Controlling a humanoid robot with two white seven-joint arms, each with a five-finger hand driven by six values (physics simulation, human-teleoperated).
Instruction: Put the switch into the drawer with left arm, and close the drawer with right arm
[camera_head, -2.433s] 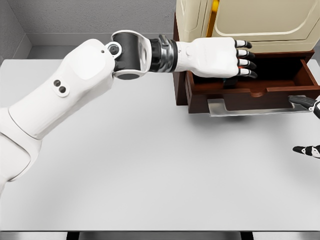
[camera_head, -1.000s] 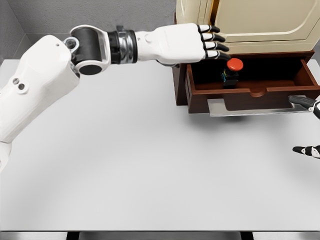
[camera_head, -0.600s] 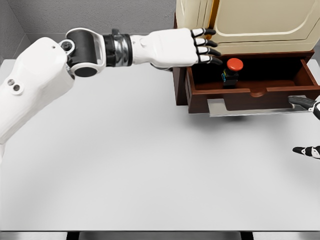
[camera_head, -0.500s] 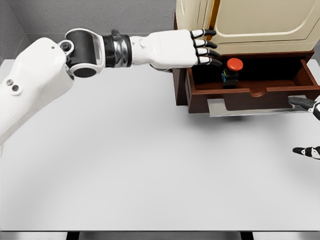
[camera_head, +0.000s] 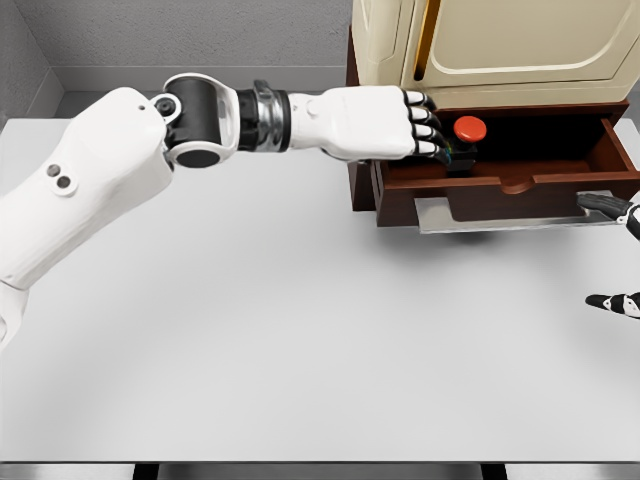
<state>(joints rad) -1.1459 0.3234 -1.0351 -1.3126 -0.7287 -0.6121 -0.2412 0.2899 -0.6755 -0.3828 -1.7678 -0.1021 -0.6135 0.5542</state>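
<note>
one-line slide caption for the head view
Switch sits in the open drawer; left robot hand hovers beside it, empty.

Simulated test bench, not a lived-in room — flat renders, plain grey walls (camera_head: 180, 35) meeting in a bare corner. Wide white table (camera_head: 300, 340) with dark legs below its front edge. At the far right, a brown wooden cabinet (camera_head: 362, 150), drawer (camera_head: 500, 180) pulled open, beneath a cream appliance-like box (camera_head: 520, 45).

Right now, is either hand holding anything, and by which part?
Nothing is held. The switch stands alone in the open drawer; the left hand is beside it, its fingers loosely curled on nothing. Only the right hand's fingertips show, holding nothing.
</note>
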